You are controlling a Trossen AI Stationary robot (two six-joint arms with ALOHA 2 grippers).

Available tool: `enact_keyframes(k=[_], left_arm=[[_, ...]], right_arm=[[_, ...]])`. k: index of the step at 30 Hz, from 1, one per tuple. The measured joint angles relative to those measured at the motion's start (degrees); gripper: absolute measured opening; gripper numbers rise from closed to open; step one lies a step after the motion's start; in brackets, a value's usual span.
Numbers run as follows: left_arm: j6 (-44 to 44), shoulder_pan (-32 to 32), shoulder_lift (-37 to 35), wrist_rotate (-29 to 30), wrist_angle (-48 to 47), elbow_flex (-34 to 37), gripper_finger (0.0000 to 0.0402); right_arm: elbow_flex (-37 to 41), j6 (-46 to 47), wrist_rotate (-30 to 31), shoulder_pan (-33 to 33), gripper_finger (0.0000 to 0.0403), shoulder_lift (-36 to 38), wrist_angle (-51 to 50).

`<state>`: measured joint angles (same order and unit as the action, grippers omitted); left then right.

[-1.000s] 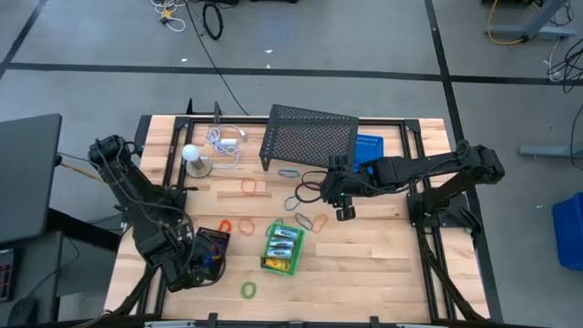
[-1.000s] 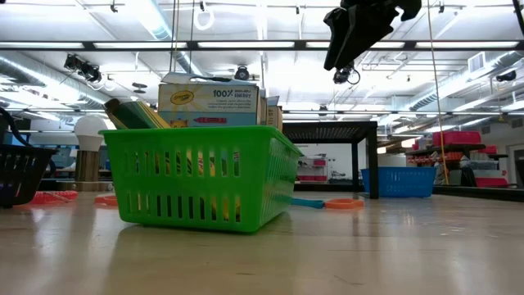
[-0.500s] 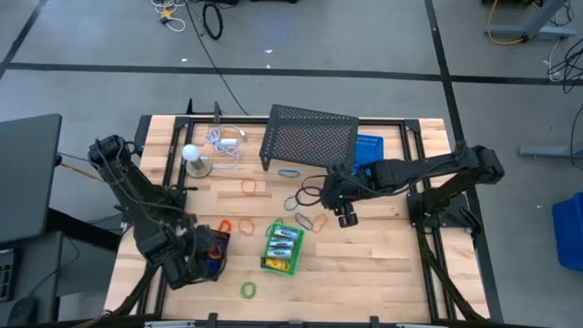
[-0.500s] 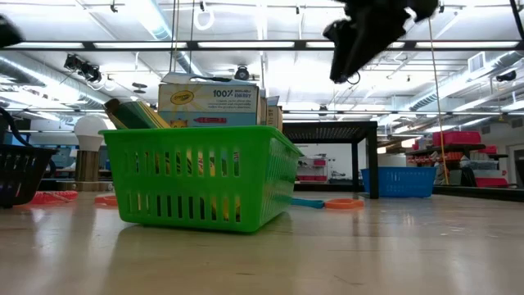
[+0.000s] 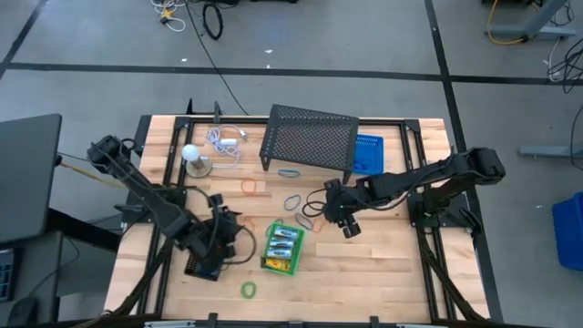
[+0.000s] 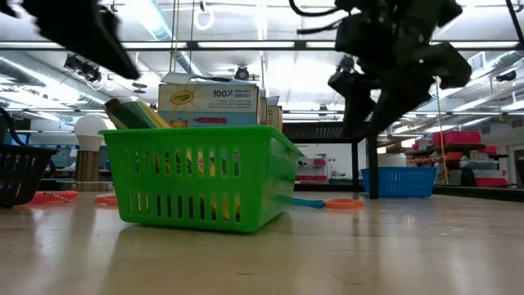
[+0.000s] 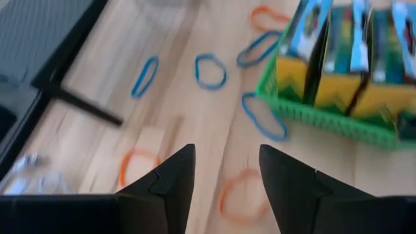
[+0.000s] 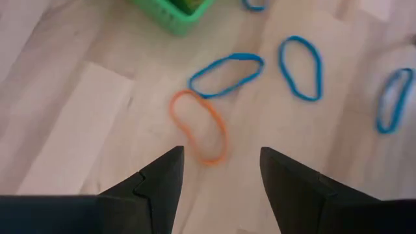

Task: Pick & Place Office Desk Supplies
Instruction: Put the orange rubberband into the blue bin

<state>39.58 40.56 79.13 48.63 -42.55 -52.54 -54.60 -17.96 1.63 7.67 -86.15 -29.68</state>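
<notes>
- The left gripper [image 5: 221, 239] hangs over the front left part of the table [image 5: 383, 273], just left of the green basket [image 5: 281, 249]. Its fingers [image 7: 170, 175] stand apart with nothing between them, and bare wood shows through the gap.
- The right gripper [image 5: 350, 225] is over the middle of the table, to the right of the basket. Its fingers [image 8: 166, 172] are spread and empty, poised above an orange loop [image 8: 199, 126] that lies flat on the wood.
- The green basket holds the yellow crayon boxes [image 7: 354, 55] standing upright side by side (their green zigzag marks show over the basket wall in the left wrist view).
- Loops lie loose on the table around the basket: a blue loop [image 8: 227, 73] touches the end of the orange one, and another blue loop [image 8: 301, 67] lies just beside it, all between the basket and the black mesh stand [image 5: 310, 137].
- An orange loop [image 5: 249, 186] lies farther back on the left, and a green loop [image 5: 248, 290] lies near the front edge.
- A black basket [image 5: 202, 262] sits under the left arm, mostly hidden by it.
- At the back stand a blue basket [image 5: 368, 152] beside the mesh stand, a white light bulb and a white coiled cable [image 5: 225, 141].
</notes>
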Motion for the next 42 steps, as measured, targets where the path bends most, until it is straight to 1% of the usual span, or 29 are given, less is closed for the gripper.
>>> enact_keyframes(k=[2, 5, 10, 12, 15, 18, 22, 25, 29, 32, 34, 40, 42], left_arm=[[-6.71, -2.29, 0.0, -0.7, 6.09, 1.04, 0.018], [-15.03, -5.92, 0.0, -3.3, 14.79, 3.04, 0.018], [-27.06, -12.16, 0.0, -9.1, 32.79, 8.19, 0.018], [-31.54, -14.96, 0.0, -12.35, 40.78, 10.99, 0.018], [-36.9, -19.19, 0.0, -16.78, 51.61, 15.13, 0.018], [-39.86, -23.85, 0.0, -22.13, 58.36, 18.37, 0.018], [-42.35, -29.58, 0.0, -27.26, 63.48, 21.45, 0.018], [-43.99, -33.01, 0.0, -29.04, 65.84, 22.75, 0.018], [-46.04, -36.61, 0.0, -30.86, 66.98, 22.87, 0.018], [-47.65, -38.71, 0.0, -32.39, 68.93, 22.87, 0.018], [-48.11, -39.94, 0.0, -33.2, 70.0, 22.87, 0.018], [-49.64, -41.75, 0.0, -34.37, 70.62, 22.87, 0.018], [-50.39, -41.78, 0.0, -34.37, 70.64, 22.87, 0.018]], right_arm=[[1.51, -0.66, -0.66, -0.29, 0.0213, 0.0, 1.07], [3.09, -1.6, -0.68, -0.78, 0.0213, 0.0, 2.42], [3.51, -3.74, -0.94, -1.16, 0.0213, 0.0, 3.37], [3.51, -4.97, -1.25, -1.18, 0.0213, 0.0, 3.44], [3.51, -6.32, -2.51, -1.67, 0.0213, 0.0, 3.36], [3.51, -7.04, -5.17, -2.46, 0.0213, 0.0, 2.84], [3.51, -9.19, -7.61, -3.34, 0.0213, -0.08, 3.39], [3.51, -11.04, -8.75, -3.64, 0.0211, -0.13, 3.49], [3.5, -12.48, -9.5, -3.64, 0.0198, -2.06, 3.84], [3.47, -13.64, -9.15, -3.63, 0.0187, -4.93, 3.71], [3.49, -13.98, -7.66, -3.7, 0.0183, -6.18, 3.87], [3.49, -13.57, -6.8, -4.42, 0.0181, -6.56, 4.91], [3.49, -13.03, -7.86, -3.96, 0.0181, -6.56, 5.68]])
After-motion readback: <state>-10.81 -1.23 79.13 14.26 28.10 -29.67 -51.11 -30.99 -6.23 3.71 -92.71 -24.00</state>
